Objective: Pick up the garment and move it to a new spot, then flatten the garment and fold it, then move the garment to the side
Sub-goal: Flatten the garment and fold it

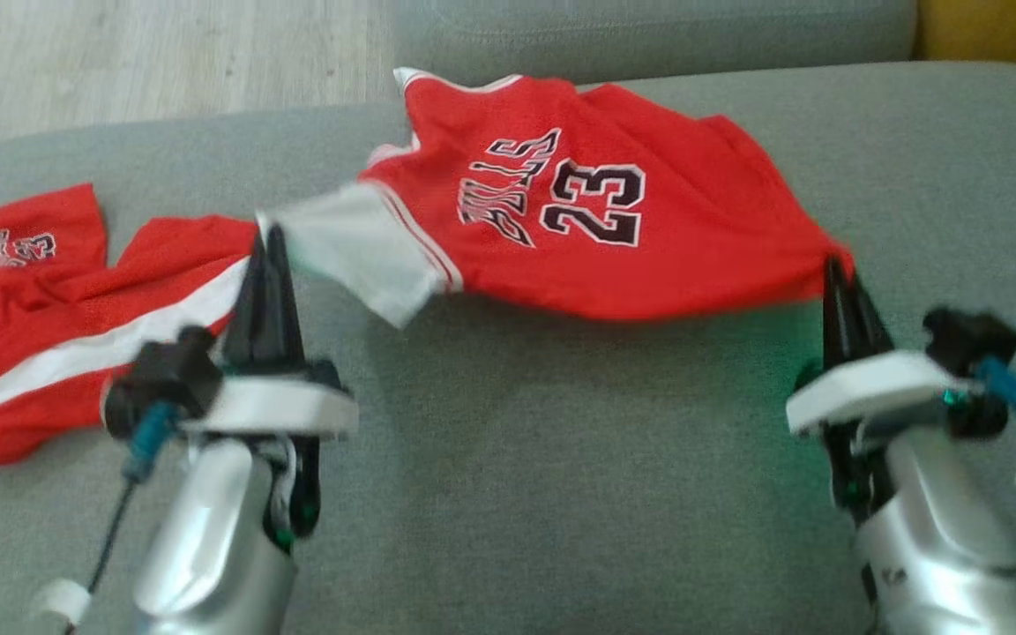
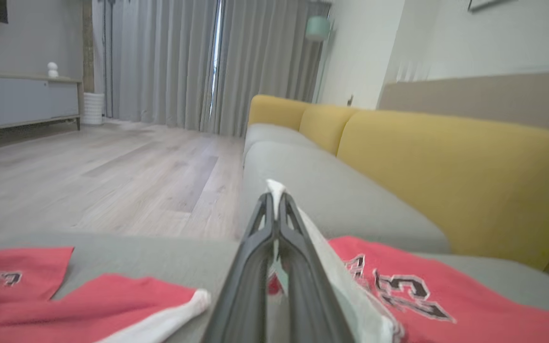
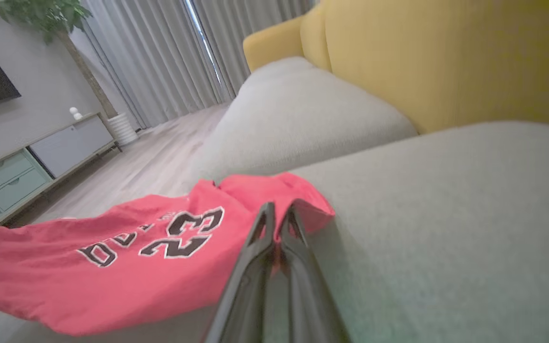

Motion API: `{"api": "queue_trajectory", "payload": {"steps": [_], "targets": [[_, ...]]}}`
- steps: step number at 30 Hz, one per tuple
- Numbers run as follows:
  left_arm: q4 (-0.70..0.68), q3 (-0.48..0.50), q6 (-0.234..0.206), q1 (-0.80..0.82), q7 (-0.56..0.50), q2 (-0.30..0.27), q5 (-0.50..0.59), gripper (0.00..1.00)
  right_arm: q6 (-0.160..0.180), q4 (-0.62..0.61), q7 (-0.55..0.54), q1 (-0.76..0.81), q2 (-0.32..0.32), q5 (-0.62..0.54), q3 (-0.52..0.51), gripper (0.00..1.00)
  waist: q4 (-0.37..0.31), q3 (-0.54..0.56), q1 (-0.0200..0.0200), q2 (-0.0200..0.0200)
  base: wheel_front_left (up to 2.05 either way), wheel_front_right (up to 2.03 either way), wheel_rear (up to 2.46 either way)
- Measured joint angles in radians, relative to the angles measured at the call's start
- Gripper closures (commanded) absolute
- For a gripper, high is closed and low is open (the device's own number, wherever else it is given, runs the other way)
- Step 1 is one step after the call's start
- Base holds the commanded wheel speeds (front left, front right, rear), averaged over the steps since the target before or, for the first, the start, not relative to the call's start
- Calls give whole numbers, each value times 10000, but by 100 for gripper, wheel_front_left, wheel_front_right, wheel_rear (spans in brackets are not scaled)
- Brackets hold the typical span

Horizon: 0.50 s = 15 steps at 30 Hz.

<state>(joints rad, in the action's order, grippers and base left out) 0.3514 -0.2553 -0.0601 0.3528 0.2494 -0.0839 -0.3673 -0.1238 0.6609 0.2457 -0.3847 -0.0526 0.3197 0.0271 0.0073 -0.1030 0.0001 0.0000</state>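
Left gripper [image 1: 268,240] pinches the jersey [image 1: 596,238] by its white edge, right gripper [image 1: 833,270] by the red corner, both only at the tips: if you tension hard, either slips.

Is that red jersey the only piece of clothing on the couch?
No, a second red garment with a white stripe lies on the grey cushion left of the jersey.

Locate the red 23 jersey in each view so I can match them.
Head view: jersey upper centre, between left gripper and right gripper.
Left wrist view: jersey lower right, beside the fingers.
Right wrist view: jersey lower left, left of the fingers.
Shared landmark: the black 23.
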Motion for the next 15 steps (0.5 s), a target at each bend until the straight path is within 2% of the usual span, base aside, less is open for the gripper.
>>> {"api": "queue_trajectory", "payload": {"steps": [5,10,15], "targets": [[-1187,403,176,1105,2,127,-533,100,0,-1985,-836,-876,-104,-571,10,100,-134,340,0,0,0,0,0],[-2322,654,247,2733,25,228,-731,100,0,-4098,-1714,-2356,-681,-468,372,100,-327,679,0,0,0,0,0],[-3430,792,128,4064,-832,194,-907,100,0,-5622,-2778,-3112,-1243,-393,959,100,-559,966,-1,0,0,0,0]]}}
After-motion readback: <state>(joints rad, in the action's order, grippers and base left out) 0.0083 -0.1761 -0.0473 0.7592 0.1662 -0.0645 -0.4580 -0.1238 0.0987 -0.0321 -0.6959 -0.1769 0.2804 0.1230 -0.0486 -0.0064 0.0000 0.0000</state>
